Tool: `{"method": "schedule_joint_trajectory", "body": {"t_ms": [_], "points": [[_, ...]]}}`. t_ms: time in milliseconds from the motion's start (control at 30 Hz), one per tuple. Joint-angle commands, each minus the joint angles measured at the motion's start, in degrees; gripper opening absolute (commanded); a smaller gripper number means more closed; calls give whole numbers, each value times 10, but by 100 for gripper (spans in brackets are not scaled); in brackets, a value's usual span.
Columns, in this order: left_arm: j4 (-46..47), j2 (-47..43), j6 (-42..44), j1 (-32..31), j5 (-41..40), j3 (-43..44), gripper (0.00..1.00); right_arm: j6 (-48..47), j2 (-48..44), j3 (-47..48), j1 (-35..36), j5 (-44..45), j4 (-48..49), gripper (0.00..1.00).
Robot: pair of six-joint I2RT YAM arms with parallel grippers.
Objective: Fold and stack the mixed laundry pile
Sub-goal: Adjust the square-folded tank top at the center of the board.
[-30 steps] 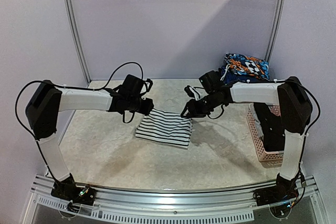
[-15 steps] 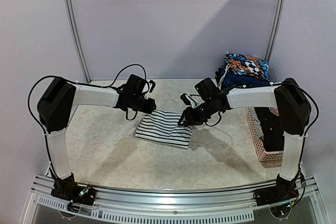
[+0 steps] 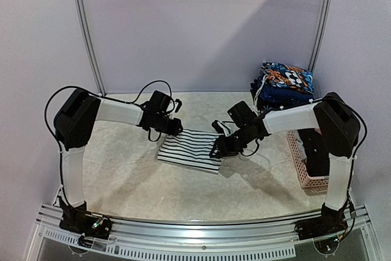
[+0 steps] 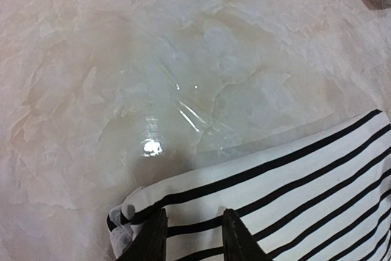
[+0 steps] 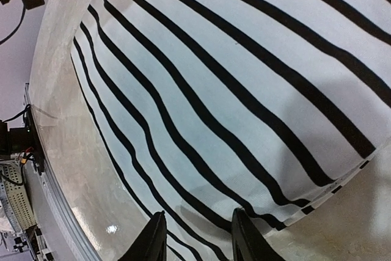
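Marble-look table (image 3: 122, 172): striped top (image 3: 190, 149) lies folded flat mid-table. L gripper (image 4: 190, 219) is over its far-left corner and R gripper (image 5: 197, 219) at its right edge, both w/ jaws apart, clamping nothing. Folded stack (image 3: 286, 80) sits far-right of the top. Dark cloth (image 3: 316, 154), prob. more laundry, waits in basket (image 3: 299, 166) to its right.

Black stripes on white, over pale marble.
The striped garment (image 3: 190, 149) shows thin black bands on a white ground. The desk (image 3: 122, 175) is cream, marbled with beige veins. The lattice basket (image 3: 300, 175) is pink and holds a plain black garment (image 3: 317, 151). The folded pile (image 3: 287, 80) is printed in blue, orange and white.
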Motion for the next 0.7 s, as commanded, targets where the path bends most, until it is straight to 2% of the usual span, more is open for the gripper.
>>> {"method": "schedule_joint_trajectory", "body": {"t_ms": [0,667], "points": [[4,22,1,17,10,20,31,-3,18,-15,5,-6,4,36],[-2,69,-11,50,48,60,31,4,3,-74,5,22,-8,36]]}}
